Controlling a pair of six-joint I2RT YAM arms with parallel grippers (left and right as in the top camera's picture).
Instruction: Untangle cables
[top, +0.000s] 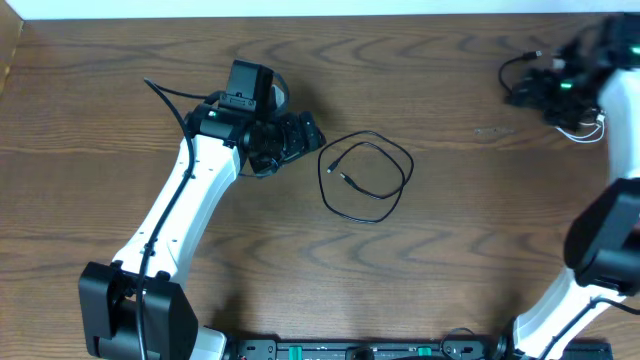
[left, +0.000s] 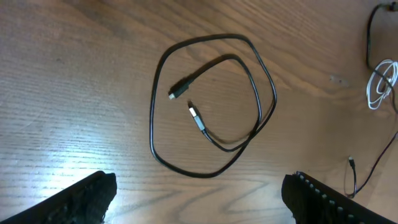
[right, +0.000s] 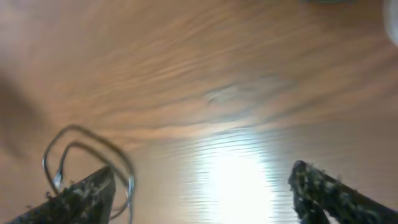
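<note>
Overhead view shows one black cable (top: 365, 178) lying alone in the middle of the tabletop (top: 450, 260), a loose coil with both plugs inside it, touching no other cord. I judge that one freed. The remaining black cords (top: 530, 90) and a white cable (top: 590, 128) sit bunched at the far right edge, and I judge that clump not yet sorted. My left pincer (top: 305, 135) hangs just beside the coil, spread wide and empty. My right pincer (right: 202, 177) is spread too, holding nothing.
</note>
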